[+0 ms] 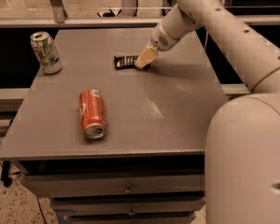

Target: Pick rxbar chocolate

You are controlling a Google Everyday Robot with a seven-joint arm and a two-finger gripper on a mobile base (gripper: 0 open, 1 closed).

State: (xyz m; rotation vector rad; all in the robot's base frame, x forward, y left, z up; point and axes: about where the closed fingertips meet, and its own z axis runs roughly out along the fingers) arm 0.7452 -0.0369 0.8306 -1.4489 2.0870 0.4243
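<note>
The rxbar chocolate [125, 61] is a small flat black bar with pale lettering, lying on the grey table [177, 111] toward the back middle. My gripper [143, 61] is down at the bar's right end, its pale finger touching or covering that end. The arm reaches in from the upper right. The bar's right end is hidden behind the gripper.
An orange can [93, 113] lies on its side in the left middle of the table. A green-white can [46, 52] stands upright at the back left corner. Drawers sit under the table's front edge. My own large body fills the lower right.
</note>
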